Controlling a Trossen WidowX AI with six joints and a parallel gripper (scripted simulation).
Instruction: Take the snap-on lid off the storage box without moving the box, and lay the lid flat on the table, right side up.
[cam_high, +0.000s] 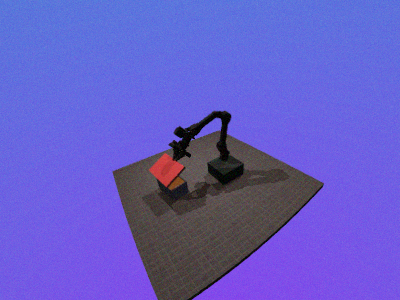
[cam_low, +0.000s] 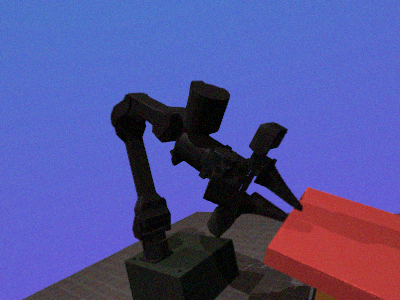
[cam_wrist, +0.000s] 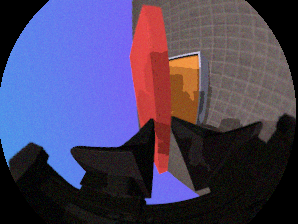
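The red lid (cam_high: 165, 171) (cam_low: 345, 245) (cam_wrist: 148, 80) is off the box's near side and tilted, its gripper-side edge raised. My gripper (cam_high: 180, 157) (cam_low: 294, 213) (cam_wrist: 161, 120) is shut on that edge, one finger on each face. The storage box (cam_high: 181, 190) (cam_wrist: 204, 87) stands on the table below the lid, blue-grey with a light rim. Its orange inside shows past the lid in the top view and the wrist view. The lid hides part of the box, and whether its far edge touches the box I cannot tell.
The arm's dark base block (cam_high: 226, 169) (cam_low: 182, 262) stands to the right of the box in the top view. The brick-patterned table (cam_high: 225, 225) (cam_wrist: 240, 50) reaches out around both. Its left edge lies beyond the box. Shadows of the arm and lid fall beside the box.
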